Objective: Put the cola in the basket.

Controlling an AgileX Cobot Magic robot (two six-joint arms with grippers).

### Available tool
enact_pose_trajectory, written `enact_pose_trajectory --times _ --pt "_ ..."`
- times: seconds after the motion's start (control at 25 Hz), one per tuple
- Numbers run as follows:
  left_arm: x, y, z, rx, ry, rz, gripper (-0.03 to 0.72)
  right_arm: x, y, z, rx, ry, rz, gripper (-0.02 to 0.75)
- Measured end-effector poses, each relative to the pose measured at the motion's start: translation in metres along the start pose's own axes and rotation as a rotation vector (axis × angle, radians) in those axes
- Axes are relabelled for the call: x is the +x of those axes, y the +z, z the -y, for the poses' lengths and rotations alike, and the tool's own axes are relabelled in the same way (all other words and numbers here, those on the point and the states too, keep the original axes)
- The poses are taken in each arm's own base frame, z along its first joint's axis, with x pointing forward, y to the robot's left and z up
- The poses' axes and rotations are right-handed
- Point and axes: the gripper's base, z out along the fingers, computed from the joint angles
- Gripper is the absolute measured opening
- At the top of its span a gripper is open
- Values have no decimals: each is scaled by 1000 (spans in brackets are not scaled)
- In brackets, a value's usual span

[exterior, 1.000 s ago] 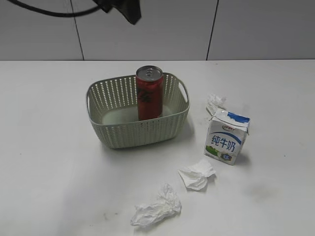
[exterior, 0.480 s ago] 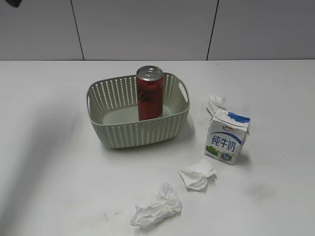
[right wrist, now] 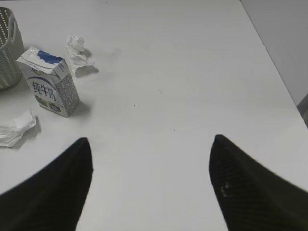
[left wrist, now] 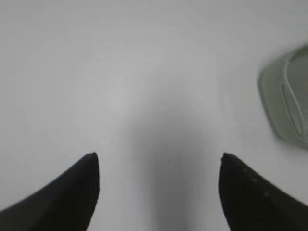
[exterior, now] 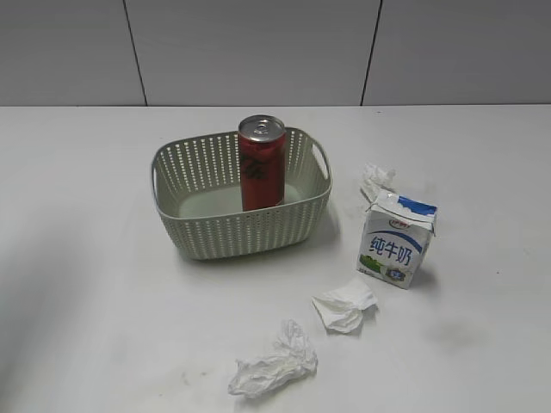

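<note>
The cola (exterior: 261, 164), a tall red can with a silver top, stands upright inside the pale green basket (exterior: 215, 234) at the table's middle. Neither gripper shows in the exterior view. In the left wrist view my left gripper (left wrist: 159, 156) is open and empty over bare table, with a blurred corner of the basket (left wrist: 286, 103) at the right edge. In the right wrist view my right gripper (right wrist: 151, 140) is open and empty over bare table, with the basket's edge (right wrist: 9, 48) at far left.
A white-and-blue milk carton (exterior: 397, 240) stands right of the basket; it also shows in the right wrist view (right wrist: 48, 82). Crumpled tissues lie behind the carton (exterior: 375, 181), in front of the basket (exterior: 344, 305) and near the front edge (exterior: 271, 363).
The dark arm part at the top of the exterior view moved away to the upper left and has left the frame. The can and basket have not moved.
</note>
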Motion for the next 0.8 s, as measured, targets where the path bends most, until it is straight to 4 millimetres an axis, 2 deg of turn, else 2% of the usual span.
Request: enact_pose_trajectory --times 0.16,0.4,0.8 --pt "50 1 7 15 1 -62 589 0 0 0 0 0 0 571" --pt "117 5 14 0 -5 -44 589 0 0 0 0 -1 0 571" --pt "209 11 24 -26 2 72 589 0 0 0 0 0 0 571"
